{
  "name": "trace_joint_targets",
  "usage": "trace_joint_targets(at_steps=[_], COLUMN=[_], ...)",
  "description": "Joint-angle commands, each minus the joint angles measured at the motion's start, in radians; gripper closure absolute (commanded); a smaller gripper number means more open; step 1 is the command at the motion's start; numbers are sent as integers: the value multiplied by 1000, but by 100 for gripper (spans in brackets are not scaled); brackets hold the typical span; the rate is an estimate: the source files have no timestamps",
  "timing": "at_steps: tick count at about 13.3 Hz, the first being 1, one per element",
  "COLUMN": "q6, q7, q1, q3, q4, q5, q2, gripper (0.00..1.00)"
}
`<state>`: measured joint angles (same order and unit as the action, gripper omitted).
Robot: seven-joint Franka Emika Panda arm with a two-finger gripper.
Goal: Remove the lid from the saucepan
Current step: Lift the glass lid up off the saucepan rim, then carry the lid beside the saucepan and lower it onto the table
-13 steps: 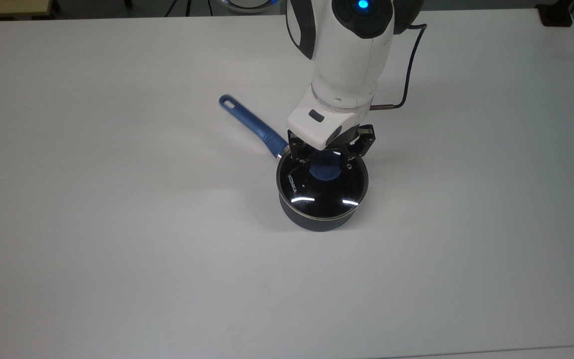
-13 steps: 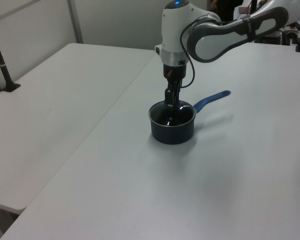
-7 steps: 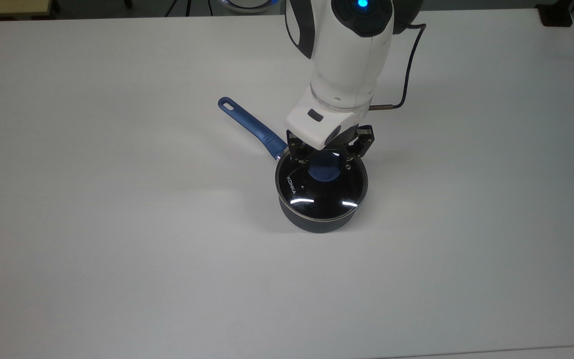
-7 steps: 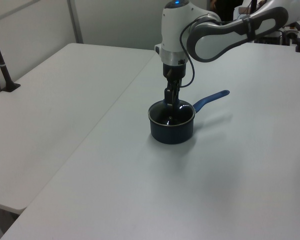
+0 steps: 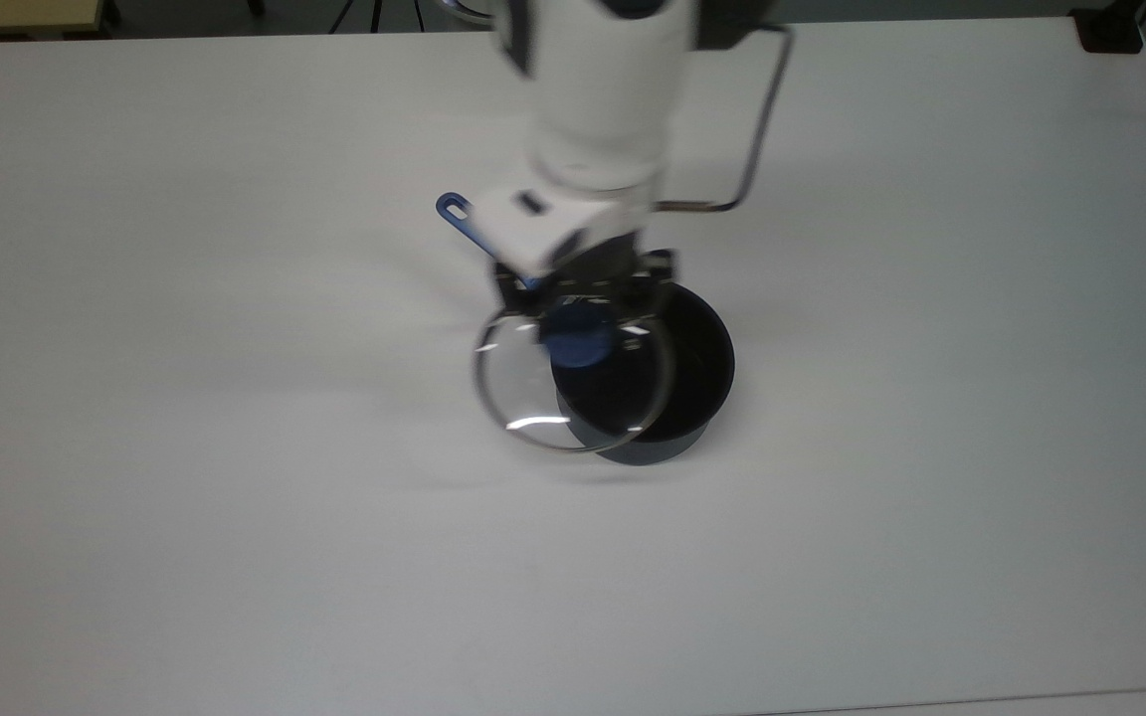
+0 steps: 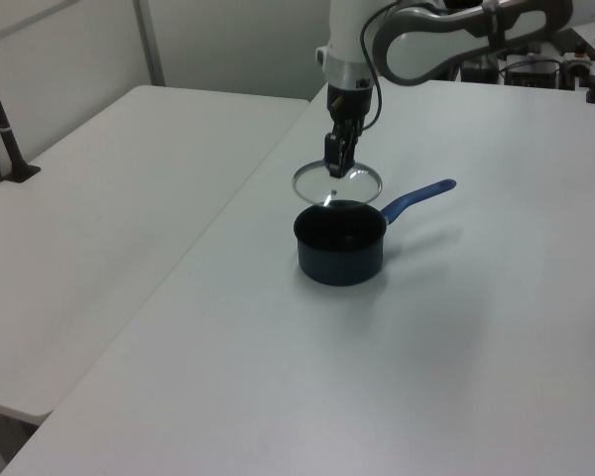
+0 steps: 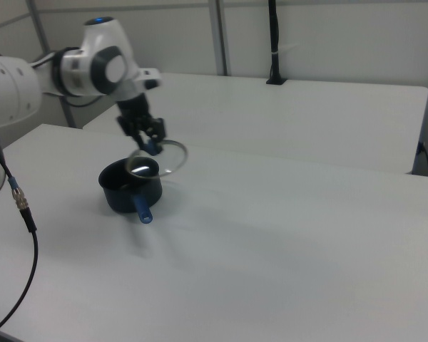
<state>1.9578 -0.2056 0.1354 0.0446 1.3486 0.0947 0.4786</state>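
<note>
Lid (image 5: 573, 383) is off the saucepan (image 5: 668, 398) now. Half a second ago it sat flush on the rim with the end effector (image 5: 581, 320) down around the knob; now it's lifted clear and shifted toward the top view's left. Left view confirms an air gap between lid (image 6: 337, 182) and saucepan (image 6: 341, 243). Pan body hasn't budged; its handle (image 5: 474, 224) points to the same far-left spot as before.

End effector state: clamped on the blue knob (image 5: 578, 341), carrying the lid. Lid hangs roughly level, maybe slightly tilted in the right view (image 7: 160, 158).

Where things are: the saucepan sits mid-bench, well clear of every edge of the bench (image 5: 185, 497). The lid is airborne, still overlapping the pan mouth on the top view's left side.

Task read: separation is done, I'd say most of the way there. What's left is a carry sideways and a set-down on bare bench surface. The arm looks motion-blurred in the top view, so it's probably mid-transit.

Materials:
- Lid: clear glass disc, thin shiny metal rim, glare streak near front edge. Rigid, breakable, so it wants a gentle set-down.
- Knob: blue, rounded, matte-looking.
- Saucepan: dark, straight-walled, round, black inside, looks empty. Long blue handle, slot at tip.
- Bench: flat matte white, plain.
</note>
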Motion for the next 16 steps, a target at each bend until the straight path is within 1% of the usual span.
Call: trace_joint_targets(at_steps=[1, 2, 4, 7, 12, 15, 16], q6=[-14, -14, -10, -11, 3, 4, 3], q7=[90, 109, 156, 241, 276, 287, 287], q1=[-153, -195, -259, -316, -324, -323, -323], q3=[0, 0, 0, 0, 0, 0, 0], q4=[29, 30, 81, 161, 245, 254, 256], q5=[-1, -1, 0, 2, 11, 11, 11], q2=[-29, -29, -25, -23, -18, -14, -12], gripper=[73, 73, 73, 73, 73, 73, 70])
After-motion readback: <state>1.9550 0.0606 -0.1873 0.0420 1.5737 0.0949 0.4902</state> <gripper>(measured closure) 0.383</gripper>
